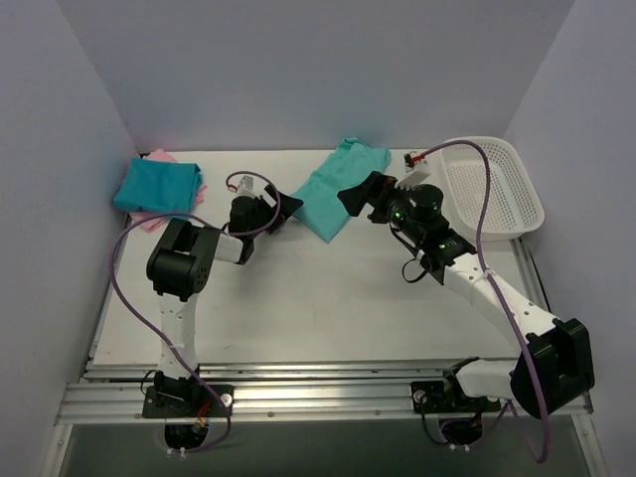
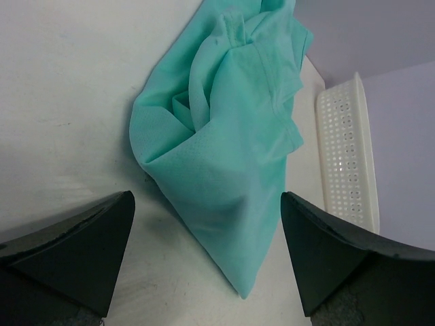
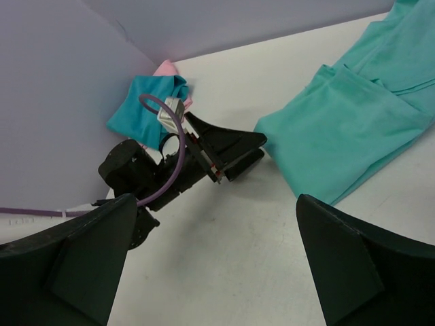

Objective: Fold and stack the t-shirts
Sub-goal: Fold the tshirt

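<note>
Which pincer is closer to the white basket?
Right. The right pincer is open in the air, well above the light green shirt, on the white basket's side. The left pincer, also open, is at the shirt's left edge, farther away.

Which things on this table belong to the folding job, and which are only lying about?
Belong to the job:
- light green t-shirt, unfolded, in the middle at the back
- teal-blue t-shirt, in the far left corner
- pink t-shirt, under the teal-blue one

Only lying about:
- white mesh basket, at the far right, nothing in it
</note>
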`<state>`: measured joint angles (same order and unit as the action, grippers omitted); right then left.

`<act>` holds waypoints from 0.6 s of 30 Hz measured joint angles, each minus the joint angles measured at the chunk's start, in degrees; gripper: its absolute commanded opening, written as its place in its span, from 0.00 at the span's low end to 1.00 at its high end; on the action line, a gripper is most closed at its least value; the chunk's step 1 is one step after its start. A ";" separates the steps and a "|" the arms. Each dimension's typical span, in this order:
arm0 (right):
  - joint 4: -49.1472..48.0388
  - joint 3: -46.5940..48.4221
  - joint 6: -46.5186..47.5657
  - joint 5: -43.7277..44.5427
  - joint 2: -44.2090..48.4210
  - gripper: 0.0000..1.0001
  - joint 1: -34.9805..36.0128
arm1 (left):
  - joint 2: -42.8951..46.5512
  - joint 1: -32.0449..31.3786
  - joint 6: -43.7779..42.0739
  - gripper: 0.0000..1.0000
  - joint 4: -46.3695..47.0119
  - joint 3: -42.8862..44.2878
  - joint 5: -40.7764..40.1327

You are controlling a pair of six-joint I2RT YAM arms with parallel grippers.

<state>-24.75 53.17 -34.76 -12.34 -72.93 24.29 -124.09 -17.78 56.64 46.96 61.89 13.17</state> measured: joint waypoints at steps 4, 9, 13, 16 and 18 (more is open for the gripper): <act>0.37 -1.36 0.48 0.48 1.14 1.00 1.25 | -1.51 -0.55 2.10 1.00 1.75 1.33 -2.56; 0.57 -2.67 0.59 0.98 2.51 1.00 1.44 | -2.67 -0.66 3.06 0.80 1.38 2.91 -5.33; 0.61 -5.11 0.55 1.05 4.98 1.00 2.10 | -3.76 -0.66 3.13 0.47 0.35 3.78 -6.71; 1.57 -7.39 0.57 1.05 7.91 1.00 2.82 | -5.14 -0.66 2.78 0.35 -0.24 4.81 -7.17; 2.43 -8.76 0.57 1.05 10.16 1.00 2.95 | -6.27 -0.68 2.67 0.34 -0.24 5.77 -7.10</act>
<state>-22.33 44.40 -34.20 -11.29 -62.76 27.24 -130.37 -18.46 59.31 46.72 67.66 6.07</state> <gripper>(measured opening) 0.995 0.357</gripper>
